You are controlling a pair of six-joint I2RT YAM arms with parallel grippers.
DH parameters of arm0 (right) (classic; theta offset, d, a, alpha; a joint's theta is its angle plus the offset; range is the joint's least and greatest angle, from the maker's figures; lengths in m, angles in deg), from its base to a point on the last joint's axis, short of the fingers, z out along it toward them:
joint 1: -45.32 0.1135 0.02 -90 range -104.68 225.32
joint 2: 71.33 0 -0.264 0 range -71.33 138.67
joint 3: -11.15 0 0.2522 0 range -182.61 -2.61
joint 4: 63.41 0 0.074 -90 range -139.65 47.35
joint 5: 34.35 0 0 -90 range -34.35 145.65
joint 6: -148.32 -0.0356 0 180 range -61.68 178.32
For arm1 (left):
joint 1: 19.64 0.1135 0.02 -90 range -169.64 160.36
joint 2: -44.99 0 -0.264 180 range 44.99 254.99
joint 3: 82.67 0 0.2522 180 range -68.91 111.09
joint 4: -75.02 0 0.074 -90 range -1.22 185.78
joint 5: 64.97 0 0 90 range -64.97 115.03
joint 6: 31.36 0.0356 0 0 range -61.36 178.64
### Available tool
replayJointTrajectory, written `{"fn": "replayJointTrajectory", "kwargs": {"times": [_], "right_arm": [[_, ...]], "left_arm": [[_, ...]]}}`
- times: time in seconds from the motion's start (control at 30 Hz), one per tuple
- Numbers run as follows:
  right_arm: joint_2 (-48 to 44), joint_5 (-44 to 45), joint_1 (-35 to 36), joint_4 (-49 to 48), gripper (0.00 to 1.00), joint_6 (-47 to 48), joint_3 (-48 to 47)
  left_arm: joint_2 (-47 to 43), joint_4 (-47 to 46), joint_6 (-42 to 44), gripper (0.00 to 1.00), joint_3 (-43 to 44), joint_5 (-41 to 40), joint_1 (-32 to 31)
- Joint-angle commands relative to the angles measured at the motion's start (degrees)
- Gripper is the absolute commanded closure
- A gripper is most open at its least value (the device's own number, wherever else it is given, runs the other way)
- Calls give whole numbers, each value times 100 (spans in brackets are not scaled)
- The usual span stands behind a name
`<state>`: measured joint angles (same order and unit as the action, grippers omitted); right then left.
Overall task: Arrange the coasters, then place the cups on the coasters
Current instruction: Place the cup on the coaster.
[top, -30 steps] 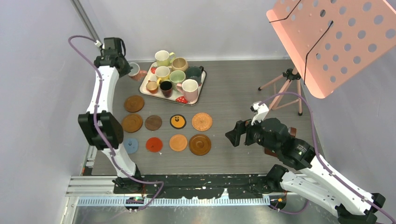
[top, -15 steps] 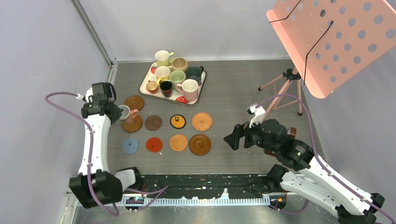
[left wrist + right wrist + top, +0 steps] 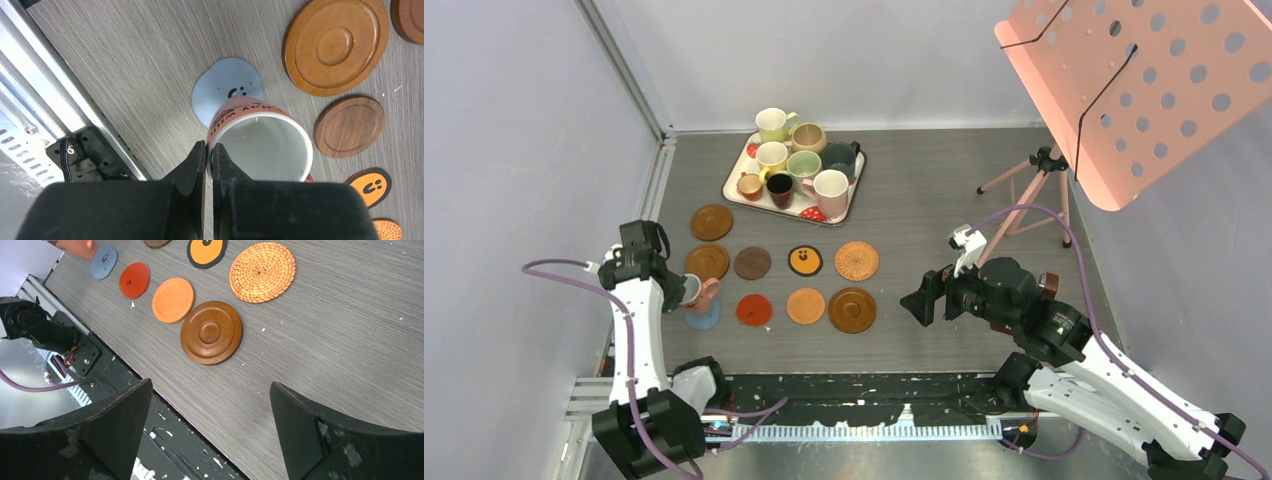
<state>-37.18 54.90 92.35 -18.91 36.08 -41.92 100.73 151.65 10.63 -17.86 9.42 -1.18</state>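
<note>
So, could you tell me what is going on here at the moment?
The left arm has its jaws shut on the rim of a pink cup, holding it right over the blue coaster at the near left corner of the laid-out coasters; whether it has touched down is unclear. The right arm hovers with open jaws, holding nothing. The other cups sit at the tray.

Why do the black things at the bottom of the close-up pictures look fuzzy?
Left wrist view: the left hand sits right by the lens, so it blurs; the pink cup looks sharp. Right wrist view: the right hand is dark and soft-edged, the wicker coaster crisp.
</note>
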Motion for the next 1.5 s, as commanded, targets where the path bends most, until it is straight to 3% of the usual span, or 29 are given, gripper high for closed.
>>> {"fn": "replayJointTrajectory", "kwargs": {"times": [0.0,0.23,0.57,1.3,1.47], "right_arm": [[38,-82,-9,-316,5,220,-71],[-31,12,-9,-328,5,298,-76],[-73,40,-9,-314,5,353,-94],[-195,49,-9,-214,5,306,-127],[-214,49,-9,-192,5,300,-155]], "left_arm": [[-85,-173,39,100,-85,132,319],[-7,-774,90,100,-608,637,660],[-116,-832,209,100,-613,321,694],[-64,-988,353,100,-810,411,725],[-224,-842,413,87,-705,407,729]]}}
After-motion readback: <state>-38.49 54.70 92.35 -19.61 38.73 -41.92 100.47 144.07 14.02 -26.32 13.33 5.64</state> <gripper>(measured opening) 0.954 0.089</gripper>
